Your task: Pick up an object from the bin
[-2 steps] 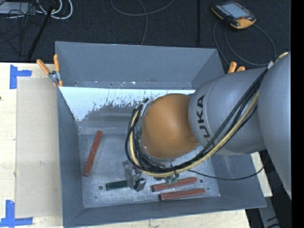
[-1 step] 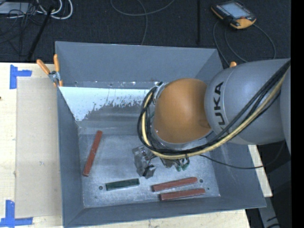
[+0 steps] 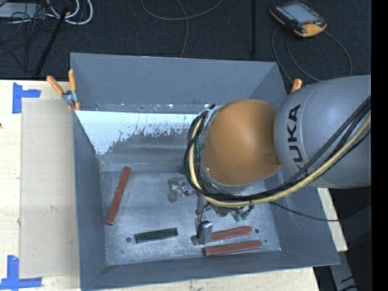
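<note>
**Fig. 1. Pincer low over the end of a red-brown stick at the near right corner of the bin**

The bin [image 3: 88, 180] holds four slim loose pieces, lying flat and well spread. Two lie side by side along the floor's near edge, toward the right corner: the upper red-brown stick [image 3: 233, 232] and, just beside it on the near side, the lower red-brown stick [image 3: 235, 246]. A dark green bar [image 3: 156, 236] lies near the middle of the near edge. A third red-brown stick [image 3: 118, 194] lies slanted by the left wall, well apart from the others.

The pincer [image 3: 203, 234] hangs under the arm's orange cover [image 3: 239, 141], low over the left end of the upper red-brown stick. How far it is open cannot be told, nor whether it touches the stick. Nothing can be seen held in it.

Handling, as a judgement: the stick looks light, stiff and smooth, and not fragile. Lying flat on metal, it may skid or swing round if pressed at one end. A hold across its narrow width, nearer the middle than the end, should keep it level. Its neighbour lies close, so the closing stroke could nudge that one or catch both.
</note>
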Robot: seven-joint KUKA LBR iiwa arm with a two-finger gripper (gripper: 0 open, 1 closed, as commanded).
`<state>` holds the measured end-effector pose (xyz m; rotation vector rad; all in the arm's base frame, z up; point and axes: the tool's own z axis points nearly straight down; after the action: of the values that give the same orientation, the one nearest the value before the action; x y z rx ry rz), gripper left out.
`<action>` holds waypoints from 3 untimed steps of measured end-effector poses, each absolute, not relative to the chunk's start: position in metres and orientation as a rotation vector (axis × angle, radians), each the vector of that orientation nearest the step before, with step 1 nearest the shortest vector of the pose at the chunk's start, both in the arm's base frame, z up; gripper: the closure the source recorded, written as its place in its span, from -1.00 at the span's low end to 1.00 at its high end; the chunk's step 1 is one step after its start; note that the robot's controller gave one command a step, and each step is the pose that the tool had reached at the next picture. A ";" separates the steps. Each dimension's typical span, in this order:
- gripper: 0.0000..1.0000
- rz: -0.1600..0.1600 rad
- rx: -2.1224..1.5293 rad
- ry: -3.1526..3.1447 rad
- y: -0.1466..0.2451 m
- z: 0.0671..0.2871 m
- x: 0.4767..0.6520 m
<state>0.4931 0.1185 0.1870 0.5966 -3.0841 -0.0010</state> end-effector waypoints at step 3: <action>-1.00 0.000 0.617 -3.080 0.172 0.115 0.501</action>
<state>0.5009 0.1723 0.1146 0.6167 -3.0804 -0.0001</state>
